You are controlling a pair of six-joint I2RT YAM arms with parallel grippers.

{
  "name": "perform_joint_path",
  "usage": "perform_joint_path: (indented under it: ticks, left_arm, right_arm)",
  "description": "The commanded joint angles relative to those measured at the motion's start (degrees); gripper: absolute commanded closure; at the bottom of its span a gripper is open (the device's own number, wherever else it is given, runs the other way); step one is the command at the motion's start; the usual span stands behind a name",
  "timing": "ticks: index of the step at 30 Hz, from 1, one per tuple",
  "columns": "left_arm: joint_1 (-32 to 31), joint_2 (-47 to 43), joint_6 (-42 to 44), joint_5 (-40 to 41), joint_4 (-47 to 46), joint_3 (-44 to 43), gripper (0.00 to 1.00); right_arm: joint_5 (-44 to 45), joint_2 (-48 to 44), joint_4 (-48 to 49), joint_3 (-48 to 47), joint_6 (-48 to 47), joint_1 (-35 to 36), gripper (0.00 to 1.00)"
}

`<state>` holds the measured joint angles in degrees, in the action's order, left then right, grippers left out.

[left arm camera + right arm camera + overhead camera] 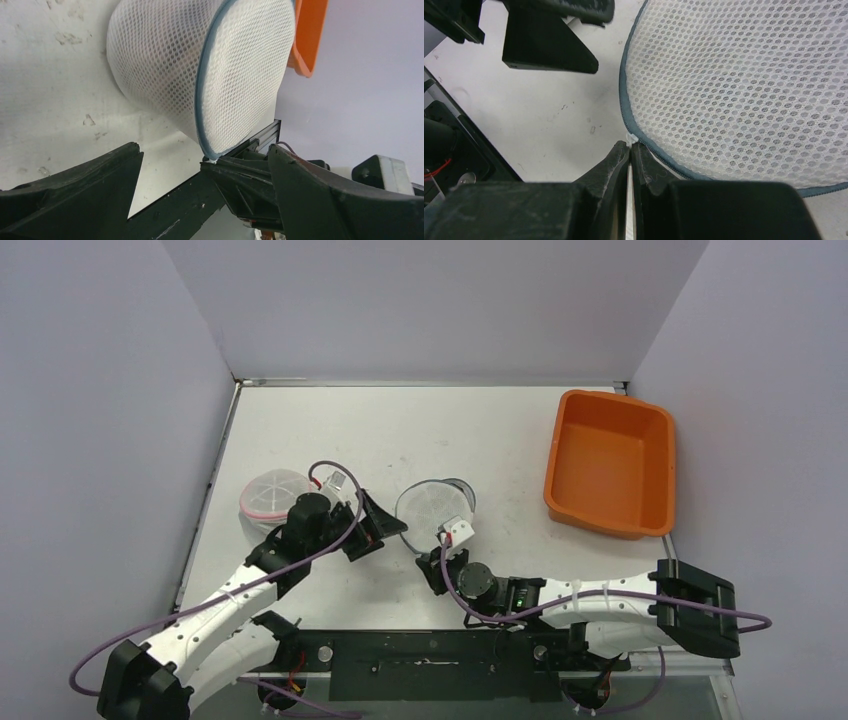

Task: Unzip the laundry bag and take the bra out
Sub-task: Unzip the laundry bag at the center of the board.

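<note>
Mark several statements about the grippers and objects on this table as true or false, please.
1. The right gripper is shut on a white tab at the laundry bag rim. True.
2. The left gripper grips the bag. False: its jaws stand open, not closed on it.
3. The orange bin stands at the table's left. False: it is at the right.
4. A red-rimmed pouch lies by the left arm. True.

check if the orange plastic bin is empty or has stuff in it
Empty: the orange plastic bin shows only bare floor in the top view.
</note>
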<state>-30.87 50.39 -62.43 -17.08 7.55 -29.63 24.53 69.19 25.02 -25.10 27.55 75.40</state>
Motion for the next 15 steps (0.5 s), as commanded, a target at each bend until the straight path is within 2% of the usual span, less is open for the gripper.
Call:
perform_joint_path:
  ticks: [1, 4, 8, 15]
  left_arm:
    - [-4.0, 1.0, -3.3, 3.2, -4.9, -0.5, 0.04]
    - [-6.2, 6.0, -4.4, 2.8, -9.7, -1.3, 0.01]
    - [-8.4, 10.7, -6.3, 3.3, -15.4, -1.4, 0.22]
    - [-8.4, 12.5, -7.2, 6.0, -17.0, -1.1, 0.63]
  right_arm:
    - [-2.7, 1.6, 4.7, -3.6, -1.1, -0.4, 0.95]
    - [-3.1, 1.6, 4.2, -4.4, -1.5, -0.4, 0.95]
    - [-2.8, 0.7, 3.2, -4.4, -1.5, -0.3, 0.95]
    - [-1.1, -2.6, 0.6, -2.8, -0.9, -0.2, 0.95]
